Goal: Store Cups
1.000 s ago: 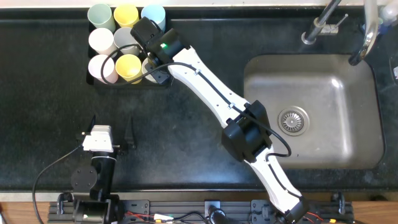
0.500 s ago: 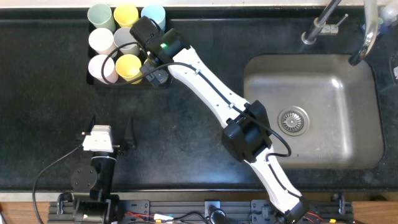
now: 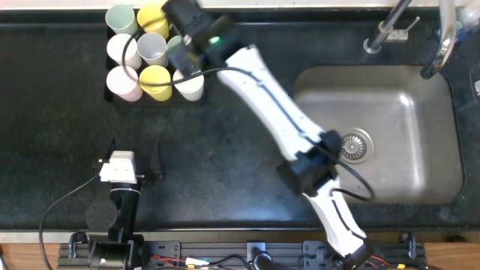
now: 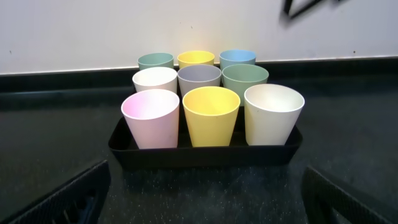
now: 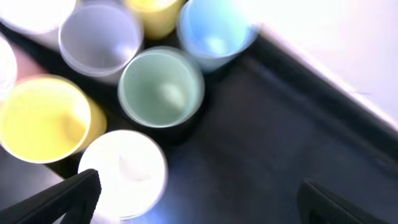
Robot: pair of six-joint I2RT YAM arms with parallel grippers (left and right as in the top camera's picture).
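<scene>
Nine pastel plastic cups (image 4: 211, 115) stand upright, three by three, in a black rectangular plastic tray (image 4: 205, 157). Right gripper (image 5: 199, 190) is above the tray's right side, fingers wide, empty. In the top view it overlaps the light-blue plastic cup (image 5: 214, 28). Left gripper (image 4: 205, 180) faces the tray's front, wide, empty.

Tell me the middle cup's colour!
The middle cup is grey; left wrist view shows it best.
</scene>
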